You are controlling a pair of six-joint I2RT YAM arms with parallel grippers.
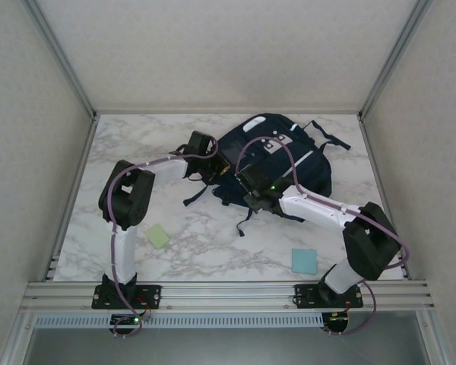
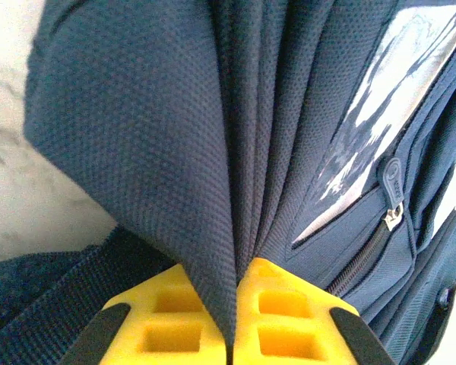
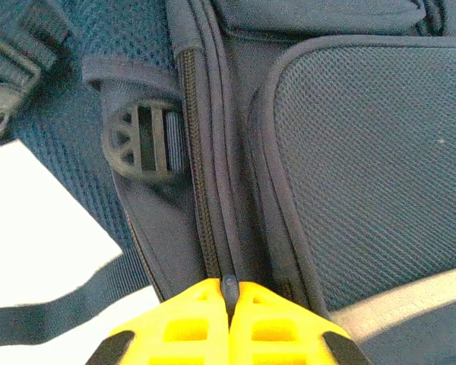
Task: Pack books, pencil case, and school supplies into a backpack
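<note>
Left gripper [image 2: 233, 308] pinches a backpack [image 2: 129, 114] fabric fold; right gripper [image 3: 229, 312] clamps the zipper pull [image 3: 229, 286]; risk: thin fabric slips free if arms pull apart.

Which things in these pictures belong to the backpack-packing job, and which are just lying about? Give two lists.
Part of the job:
- backpack
- left gripper, pinching a fold of its fabric
- right gripper, closed at its zip

Just there:
- pale green pad
- light blue pad
- marble table
- metal rail at the near edge
</note>
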